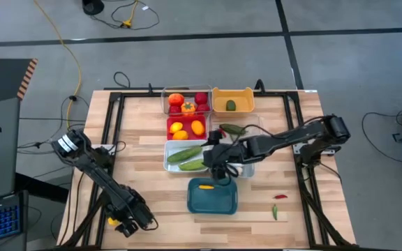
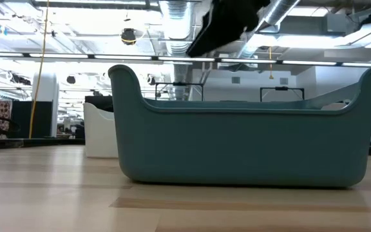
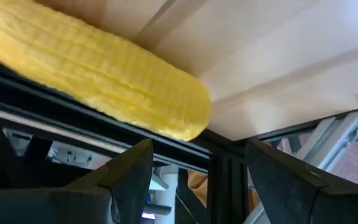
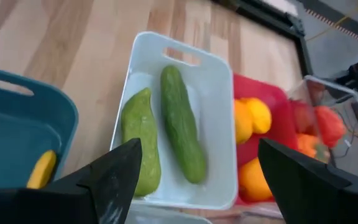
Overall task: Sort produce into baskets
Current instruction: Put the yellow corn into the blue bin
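R end effector (image 1: pixel 220 174) hovers over the right side of the white basket (image 1: pixel 169 148), fingers spread, nothing held. Teal basket has one small yellow chili inside near its far rim. White basket holds two green cucumbers (image 4: pixel 180 123), side by side. Red basket (image 1: pixel 171 123) next to it has orange/yellow fruits (image 1: pixel 197 127); clear basket (image 1: pixel 165 96) at the far edge has tomatoes (image 1: pixel 176 100); orange basket (image 1: pixel 234 93) has one green item, can't tell what. Another green piece (image 1: pixel 232 129) lies just beside the orange basket, seems to be in a second clear tray, not sure.

L end effector (image 1: pixel 132 222) sits at the near-left corner of the worktop (image 1: pixel 139 171), fingers spread, facing a yellow corn cob (image 3: pixel 98 78) lying right at the worktop edge, not gripped.

Loose on worktop, near-right: a red chili (image 1: pixel 280 196) and a green chili (image 1: pixel 274 211), well apart from any basket.

Step, as judged: mid-sort, R arm empty over white basket, likely btw picks. Next probably needs R to swing to the loose chilies, lower, close on one; L needs to close on corn cob w/o pushing it off the edge.
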`<state>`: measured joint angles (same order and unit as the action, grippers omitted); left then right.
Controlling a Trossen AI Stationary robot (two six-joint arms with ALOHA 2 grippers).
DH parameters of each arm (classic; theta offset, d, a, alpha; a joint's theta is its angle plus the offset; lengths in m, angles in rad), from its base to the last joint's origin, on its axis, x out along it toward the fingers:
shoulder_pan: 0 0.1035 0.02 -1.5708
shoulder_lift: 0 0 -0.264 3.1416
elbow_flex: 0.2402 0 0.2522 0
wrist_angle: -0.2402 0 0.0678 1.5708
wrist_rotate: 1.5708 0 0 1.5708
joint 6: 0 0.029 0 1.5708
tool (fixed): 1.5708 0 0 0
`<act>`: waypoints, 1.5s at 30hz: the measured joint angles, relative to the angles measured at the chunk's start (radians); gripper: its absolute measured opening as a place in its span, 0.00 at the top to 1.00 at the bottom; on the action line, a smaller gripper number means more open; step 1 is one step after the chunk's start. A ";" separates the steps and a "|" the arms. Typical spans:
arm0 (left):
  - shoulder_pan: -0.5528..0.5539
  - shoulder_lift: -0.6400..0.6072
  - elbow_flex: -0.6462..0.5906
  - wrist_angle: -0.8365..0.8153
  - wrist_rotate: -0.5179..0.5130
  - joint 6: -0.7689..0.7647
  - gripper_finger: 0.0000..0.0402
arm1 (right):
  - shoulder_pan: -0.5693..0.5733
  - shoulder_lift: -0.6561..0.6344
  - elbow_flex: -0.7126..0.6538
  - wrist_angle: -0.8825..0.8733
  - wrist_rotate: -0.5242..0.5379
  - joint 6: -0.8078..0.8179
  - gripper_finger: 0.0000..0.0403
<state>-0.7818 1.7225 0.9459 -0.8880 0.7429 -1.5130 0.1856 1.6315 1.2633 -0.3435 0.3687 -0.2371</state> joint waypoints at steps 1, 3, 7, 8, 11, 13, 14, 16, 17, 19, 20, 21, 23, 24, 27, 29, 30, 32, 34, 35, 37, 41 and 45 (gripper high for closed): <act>-0.006 0.005 0.000 0.006 -0.007 -0.001 0.39 | 0.001 -0.018 0.000 -0.005 0.000 0.000 0.14; -0.016 0.015 0.000 0.017 -0.016 -0.007 0.39 | 0.005 -0.054 0.000 -0.011 0.000 0.000 0.14; -0.025 0.029 0.000 0.012 -0.064 -0.033 0.39 | 0.005 -0.117 0.000 -0.043 0.000 0.000 0.14; -0.025 0.029 0.000 0.010 -0.079 -0.037 0.39 | 0.005 -0.129 0.000 -0.053 0.000 0.001 0.14; -0.016 0.028 0.002 0.008 -0.102 -0.048 0.40 | 0.004 -0.164 0.000 -0.067 0.000 0.003 0.14; -0.004 0.028 0.002 0.008 -0.103 -0.037 0.42 | 0.004 -0.180 0.000 -0.070 0.000 0.003 0.14; 0.003 0.028 0.002 0.008 -0.101 -0.027 0.42 | 0.004 -0.186 0.000 -0.071 0.000 0.003 0.14; 0.019 0.027 0.002 0.008 -0.098 -0.002 0.44 | 0.004 -0.194 0.000 -0.071 0.000 0.003 0.14; 0.029 0.027 0.002 0.008 -0.094 0.009 0.45 | 0.004 -0.195 0.000 -0.071 0.000 0.003 0.14; 0.047 0.027 0.002 0.009 -0.086 0.034 0.46 | 0.004 -0.195 0.000 -0.072 0.000 0.003 0.14; 0.058 0.027 0.002 0.009 -0.081 0.048 0.47 | 0.004 -0.191 0.000 -0.072 0.000 0.003 0.14; 0.069 0.027 0.002 0.011 -0.073 0.063 0.47 | 0.004 -0.187 0.000 -0.071 0.000 0.003 0.14; 0.091 0.028 0.002 0.016 -0.057 0.092 0.47 | 0.004 -0.185 0.000 -0.078 0.000 0.002 0.14; 0.102 0.027 0.002 0.019 -0.050 0.106 0.47 | 0.004 -0.182 0.000 -0.081 0.000 0.003 0.14; 0.135 0.025 0.005 0.020 -0.048 0.131 0.47 | 0.002 -0.173 0.000 -0.087 0.000 0.002 0.14; 0.158 0.026 0.025 0.017 -0.067 0.159 0.47 | 0.001 -0.163 0.000 -0.092 0.000 0.002 0.14; 0.168 0.026 0.041 0.018 -0.078 0.177 0.47 | 0.001 -0.159 0.000 -0.091 0.000 0.002 0.14; 0.189 0.026 0.074 0.019 -0.107 0.214 0.47 | 0.002 -0.155 0.000 -0.099 0.000 0.002 0.14; 0.205 0.026 0.106 0.003 -0.133 0.241 0.47 | 0.002 -0.144 0.000 -0.098 0.000 0.001 0.14; 0.211 0.026 0.125 -0.011 -0.145 0.254 0.47 | 0.001 -0.142 0.000 -0.098 0.000 0.000 0.14; 0.214 0.025 0.154 -0.055 -0.183 0.277 0.47 | 0.001 -0.140 0.000 -0.109 -0.002 0.000 0.14; 0.208 0.025 0.167 -0.173 -0.273 0.270 0.47 | 0.001 -0.137 0.000 -0.114 -0.001 0.001 0.14; 0.194 0.025 0.164 -0.328 -0.350 0.214 0.47 | 0.001 -0.137 0.000 -0.116 -0.001 0.001 0.14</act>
<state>-0.5876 1.7477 1.1102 -1.2164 0.3926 -1.2994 0.1867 1.4944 1.2629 -0.4595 0.3676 -0.2363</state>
